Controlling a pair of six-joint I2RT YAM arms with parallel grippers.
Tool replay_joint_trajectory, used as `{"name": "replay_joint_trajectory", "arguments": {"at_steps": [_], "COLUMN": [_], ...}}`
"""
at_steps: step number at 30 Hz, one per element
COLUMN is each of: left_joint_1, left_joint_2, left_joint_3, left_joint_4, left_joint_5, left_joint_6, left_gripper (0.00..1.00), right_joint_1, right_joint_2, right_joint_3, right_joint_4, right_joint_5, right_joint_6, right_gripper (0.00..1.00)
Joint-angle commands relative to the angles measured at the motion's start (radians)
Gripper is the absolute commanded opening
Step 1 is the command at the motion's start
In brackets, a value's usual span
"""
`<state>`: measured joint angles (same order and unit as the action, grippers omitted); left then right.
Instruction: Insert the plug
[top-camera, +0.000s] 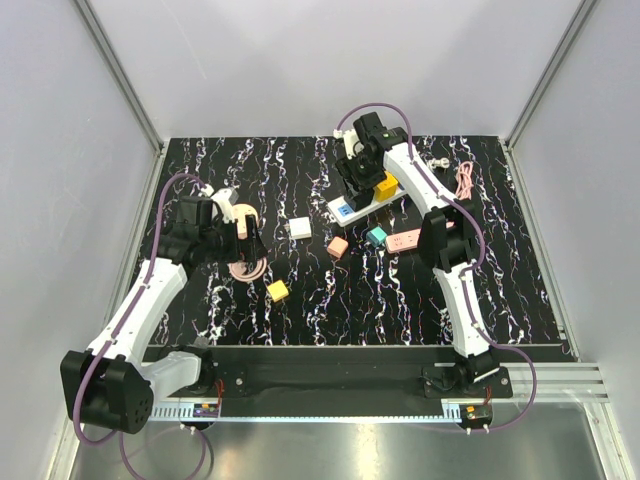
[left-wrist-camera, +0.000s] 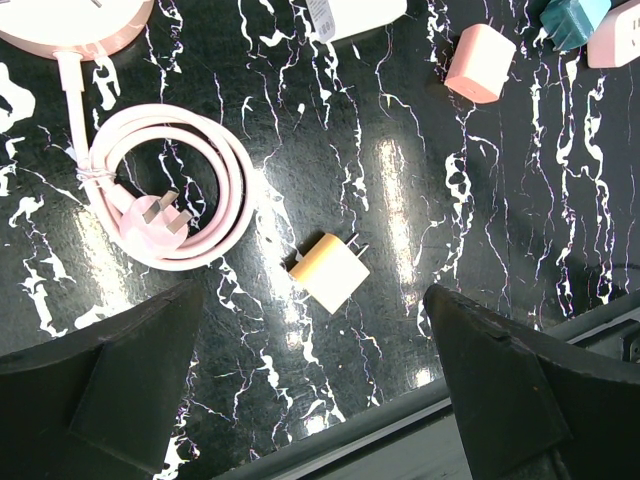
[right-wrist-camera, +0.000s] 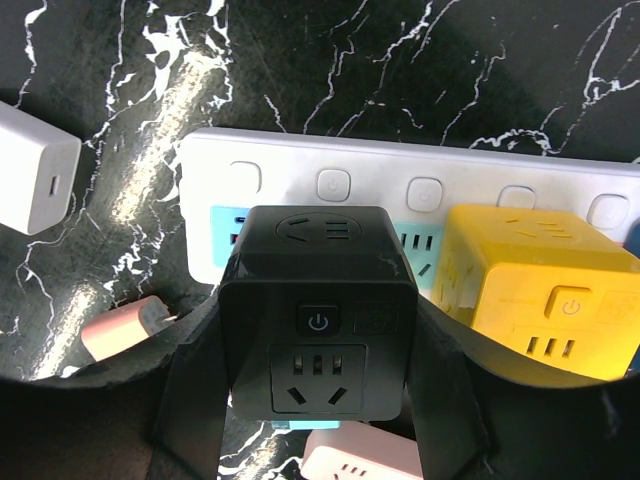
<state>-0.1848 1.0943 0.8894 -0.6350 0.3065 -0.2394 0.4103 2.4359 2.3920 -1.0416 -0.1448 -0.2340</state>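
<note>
Your R gripper (right-wrist-camera: 320, 400) is clenched on the black cube-shaped plastic plug (right-wrist-camera: 318, 300), over the long white plastic power strip (right-wrist-camera: 290, 155). Yellow plastic cube adapter (right-wrist-camera: 540, 270) at plug's 3 o'clock. L gripper (left-wrist-camera: 312, 330) released, fingers wide apart.

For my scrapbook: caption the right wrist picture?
Gripped: black cube adapter at white power strip, beside yellow cube.
</note>
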Motion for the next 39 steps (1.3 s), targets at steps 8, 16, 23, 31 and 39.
{"name": "replay_joint_trajectory", "arguments": {"at_steps": [8,16,23,31,39], "left_joint_1": [-0.007,-0.007,-0.007,-0.007,-0.007], "left_joint_2": [-0.016,-0.011,-0.007,-0.008,-0.005], "left_joint_3": [0.008,0.013,0.011,0.008,0.011], "left_joint_4": [0.031,0.032,0.032,0.031,0.032], "left_joint_5": [0.006,0.014,0.013,0.014,0.016], "left_joint_6": [0.015,0.015,0.017,0.015,0.015], "left_gripper": [0.99,0.99,0.99,0.99,0.99], "right_joint_1": [-0.022,-0.022,-0.022,-0.022,-0.021], "right_joint_2": [-0.026,-0.06,-0.075,-0.07,-0.089], "right_joint_3": [0.029,0.048,0.03,0.022,0.01], "right_joint_4": [0.032,0.029,0.022,0.026,0.034], "right_joint_5": [0.045,0.051,0.057,0.073,0.096], "right_joint_6": [-0.033,-0.016,-0.016,-0.019,-0.019], "right_gripper": [0.0,0.0,0.0,0.0,0.0]}}
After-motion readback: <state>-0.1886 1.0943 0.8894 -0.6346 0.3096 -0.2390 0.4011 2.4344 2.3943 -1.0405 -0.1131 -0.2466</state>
